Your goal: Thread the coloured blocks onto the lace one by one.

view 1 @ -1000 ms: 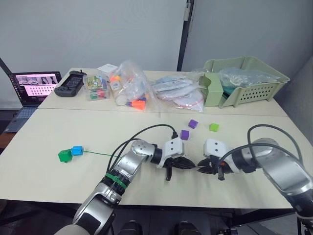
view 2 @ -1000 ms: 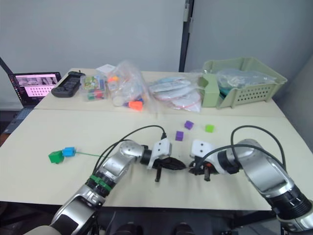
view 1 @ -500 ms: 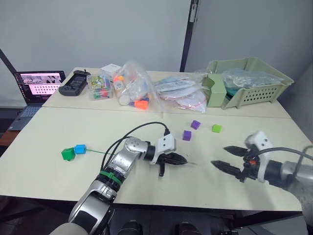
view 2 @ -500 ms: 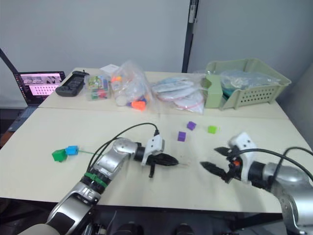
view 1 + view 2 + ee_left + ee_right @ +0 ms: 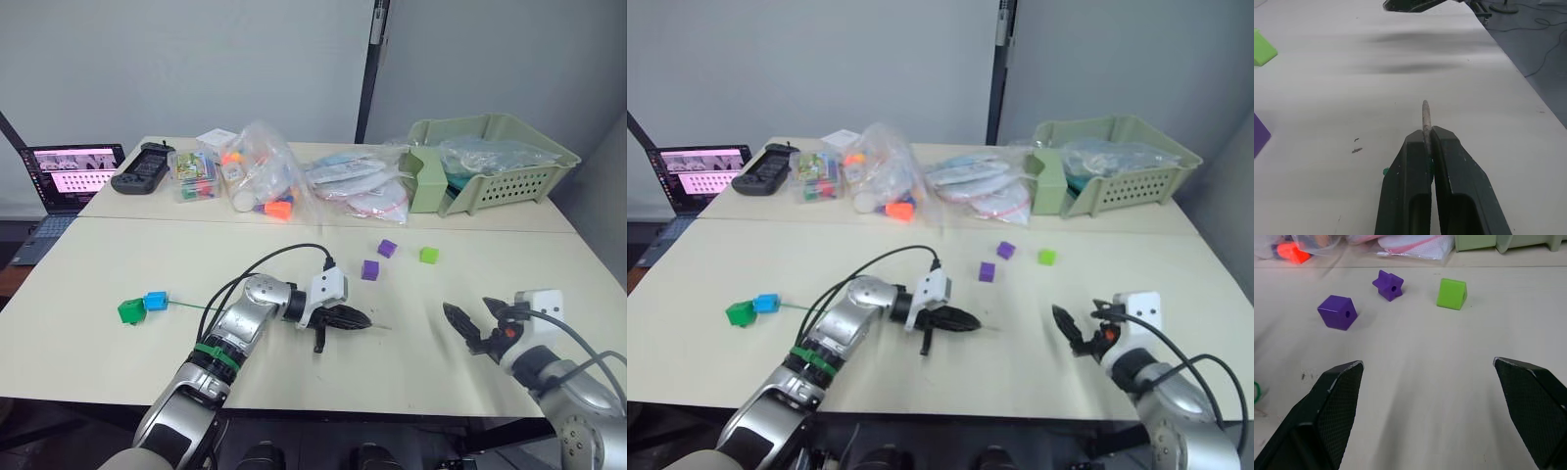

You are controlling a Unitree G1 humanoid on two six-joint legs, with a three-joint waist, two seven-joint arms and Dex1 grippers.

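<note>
Left claw [image 5: 361, 320] pinching lace tip [image 5: 1425, 117]; right claw [image 5: 1430, 416] spread wide.

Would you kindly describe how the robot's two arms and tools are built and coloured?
Both arms are silver-grey metal with black cables looping to white wrist housings. The left arm carries a green band. Each tool, left tool and right tool, has two black fingers; the right shows a small red-orange part.

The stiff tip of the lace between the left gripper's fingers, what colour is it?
Pale tan. The stiff tip of the lace shows best in the left wrist view.
</note>
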